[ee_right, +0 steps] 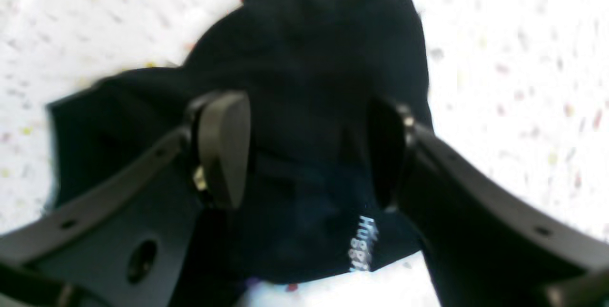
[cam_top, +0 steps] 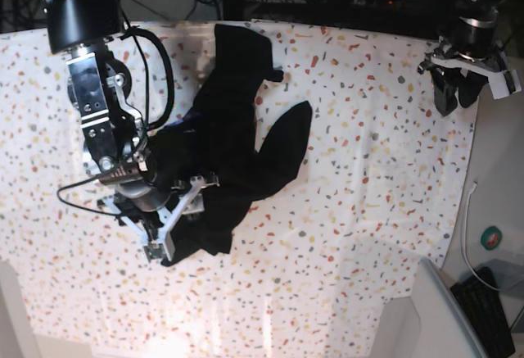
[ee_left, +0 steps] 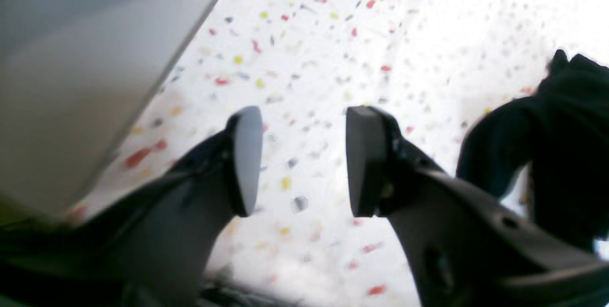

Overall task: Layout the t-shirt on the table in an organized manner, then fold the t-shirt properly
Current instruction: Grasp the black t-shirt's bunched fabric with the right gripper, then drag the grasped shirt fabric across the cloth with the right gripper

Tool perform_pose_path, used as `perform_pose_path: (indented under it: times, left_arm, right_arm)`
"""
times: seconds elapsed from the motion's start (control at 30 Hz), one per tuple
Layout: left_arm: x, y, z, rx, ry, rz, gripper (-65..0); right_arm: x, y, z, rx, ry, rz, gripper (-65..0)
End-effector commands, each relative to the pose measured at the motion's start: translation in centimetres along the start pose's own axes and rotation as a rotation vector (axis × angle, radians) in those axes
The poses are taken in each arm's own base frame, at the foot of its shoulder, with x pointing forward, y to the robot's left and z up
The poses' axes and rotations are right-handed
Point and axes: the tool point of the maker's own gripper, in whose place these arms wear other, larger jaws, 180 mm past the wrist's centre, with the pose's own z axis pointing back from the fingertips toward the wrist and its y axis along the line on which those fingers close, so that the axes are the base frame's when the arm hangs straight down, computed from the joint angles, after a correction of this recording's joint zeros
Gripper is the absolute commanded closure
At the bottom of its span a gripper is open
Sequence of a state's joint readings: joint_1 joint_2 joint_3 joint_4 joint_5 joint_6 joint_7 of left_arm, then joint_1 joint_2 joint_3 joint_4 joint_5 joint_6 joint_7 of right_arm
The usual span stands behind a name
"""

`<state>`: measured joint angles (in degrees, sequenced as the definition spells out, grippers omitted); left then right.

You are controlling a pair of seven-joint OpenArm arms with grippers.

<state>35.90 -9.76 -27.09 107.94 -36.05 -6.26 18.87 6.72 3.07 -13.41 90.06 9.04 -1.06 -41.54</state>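
Black t-shirt (cam_top: 237, 141) lying crumpled left of centre on the speckled tabletop (cam_top: 368, 169), bunched into an uneven heap; one long fold reaching toward the far edge, one lobe spreading right, the lower part trailing toward the near side; small white lettering showing on a hem in the right wrist view, too blurred to read in full.

Right gripper (ee_right: 309, 150) hanging directly over the shirt's lower left part, pads spread wide, black fabric filling the gap between them; left pad (ee_right: 223, 147) dark grey, the other pad dark and hard to separate from the cloth; no fold visibly pinched, contact with the fabric impossible to judge from this blur; in the base view the same gripper (cam_top: 168, 223) sitting at the heap's near-left edge, white fingers over black cloth, cable looping off to the left.

Left gripper (ee_left: 304, 159) well apart from the shirt, at the tabletop's far right corner (cam_top: 467, 79); pads parted with only speckled cloth between them, nothing held; a dark bunch of shirt (ee_left: 547, 140) visible at the right of the left wrist view; plain grey surface (ee_left: 81, 83) along that view's left side.
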Motion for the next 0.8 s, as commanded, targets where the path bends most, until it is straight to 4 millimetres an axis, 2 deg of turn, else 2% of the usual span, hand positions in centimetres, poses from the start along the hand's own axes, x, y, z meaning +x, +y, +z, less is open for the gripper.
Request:
perform_pose_path:
  times: [0.0,0.1,0.17,0.33,0.43,0.53,0.57,0.7,0.77]
  left_arm:
    - [1.1,-0.6,-0.5,-0.023,-0.026,-0.003,-27.8]
    - [1.9,-0.5,-1.3,-0.021,-0.024,0.000,-24.8]
    - [2.3,0.8,-1.0,0.013,-0.036,0.000,-22.5]
    - [-1.5,9.9,0.8,0.241,0.045,0.062,-6.4]
    - [-2.8,13.0,1.7,0.262,0.074,0.056,-1.6]
    - [-3.1,14.4,2.6,0.246,0.086,0.046,-5.1]
    - [-3.0,14.7,2.8,0.251,0.082,0.047,-8.4]
    - [-2.7,15.0,3.1,0.258,0.072,0.048,-28.8]
    - [-2.7,15.0,3.1,0.258,0.071,0.049,-33.4]
  right_arm:
    - [1.7,2.2,0.4,0.049,-0.052,0.020,-34.8]
    - [-1.1,8.1,0.7,0.166,-0.001,0.150,-34.8]
    - [-2.8,10.6,1.0,0.190,0.025,0.167,-34.8]
    - [-7.1,15.9,0.9,0.164,0.049,0.142,-35.4]
    - [-10.2,17.4,-0.7,0.136,0.106,0.160,-35.4]
    - [-11.9,18.1,-2.1,0.122,0.126,0.175,-35.4]
    - [-12.0,18.1,-2.5,0.118,0.123,0.183,-35.6]
    - [-11.7,18.5,-2.6,0.120,0.110,0.179,-39.3]
    - [-11.1,18.8,-2.4,0.125,0.098,0.168,-40.4]
